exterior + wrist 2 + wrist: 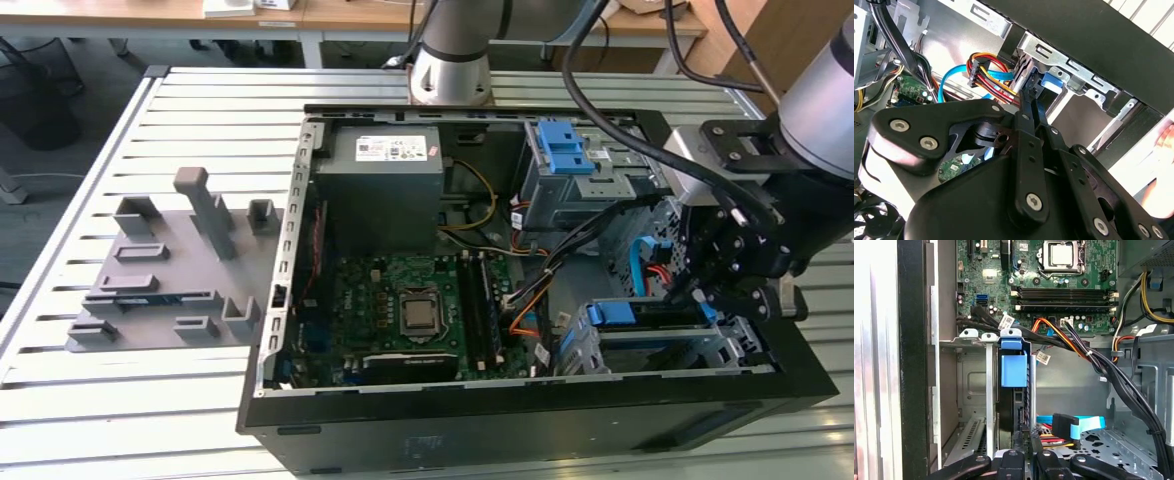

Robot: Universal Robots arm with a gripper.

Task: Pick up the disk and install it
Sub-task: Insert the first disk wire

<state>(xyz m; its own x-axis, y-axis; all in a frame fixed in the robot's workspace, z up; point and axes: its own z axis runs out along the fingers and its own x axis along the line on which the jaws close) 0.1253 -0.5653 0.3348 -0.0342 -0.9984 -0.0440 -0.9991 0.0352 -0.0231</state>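
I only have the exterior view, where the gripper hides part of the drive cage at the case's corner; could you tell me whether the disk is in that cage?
Observer: In the first wrist view the disk, seen by its blue bracket, stands in a slot of the cage, between the metal rails and ahead of the gripper.
Operator: Thank you. Is any cabling close by?
Observer: Yes, a flat blue cable with a black plug lies beside the gripper, above red and yellow wires.
Operator: Anything else near the tip?
Observer: In the second wrist view a black connector with red, yellow and orange leads hangs close to the gripper's tip.
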